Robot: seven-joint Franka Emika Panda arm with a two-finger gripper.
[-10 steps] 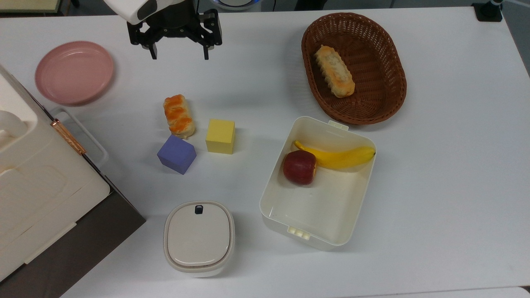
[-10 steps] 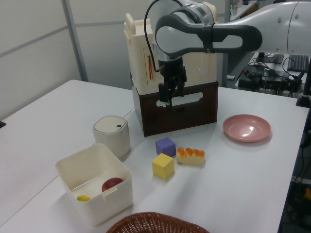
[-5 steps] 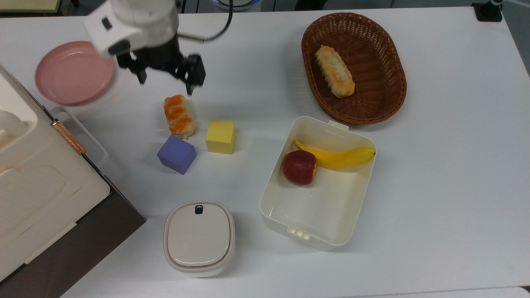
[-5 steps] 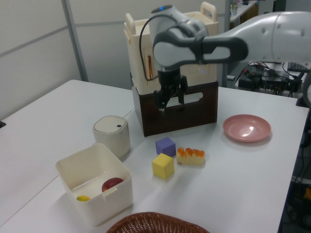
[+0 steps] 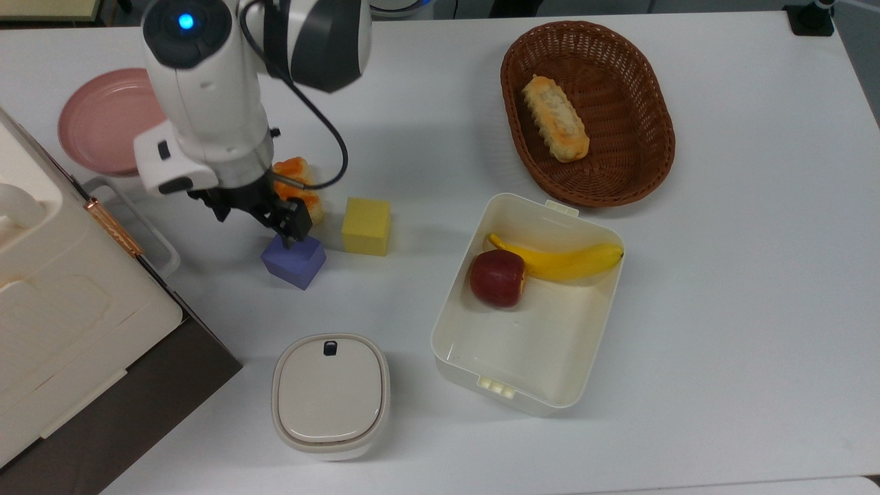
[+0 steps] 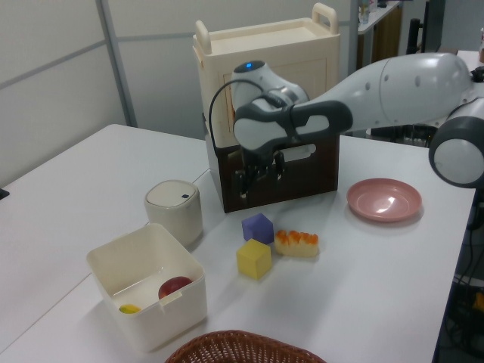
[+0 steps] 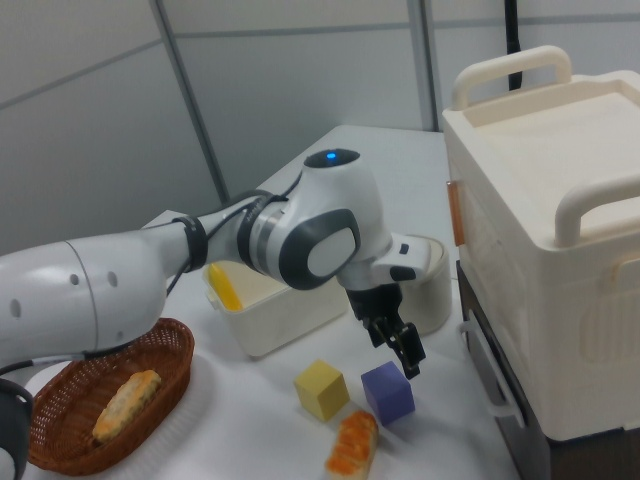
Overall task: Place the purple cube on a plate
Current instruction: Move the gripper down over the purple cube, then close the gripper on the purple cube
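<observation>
The purple cube (image 5: pixel 294 261) sits on the white table, close to a yellow cube (image 5: pixel 366 226) and an orange-glazed bread (image 5: pixel 306 198). My gripper (image 5: pixel 258 220) hangs open above the table, just over the cube's far-left corner in the top view, with nothing between its fingers. In the left view the gripper (image 6: pixel 258 174) is well above the purple cube (image 6: pixel 258 228). In the right view the gripper (image 7: pixel 395 349) is just above the purple cube (image 7: pixel 388 393). The pink plate (image 5: pixel 93 127) lies at the top view's far left, partly covered by my arm, and the plate (image 6: pixel 384 200) is bare.
A white open box (image 5: pixel 536 371) holds a banana and an apple. A wicker basket (image 5: pixel 619 172) with a bread stands far right in the top view. A small lidded container (image 5: pixel 330 395) is near the front. A tall cream case on a brown base (image 5: pixel 75 330) fills the top view's left.
My arm has swung from the table's far edge down toward the purple cube and turned at the wrist. The gripper stays open. No object has moved.
</observation>
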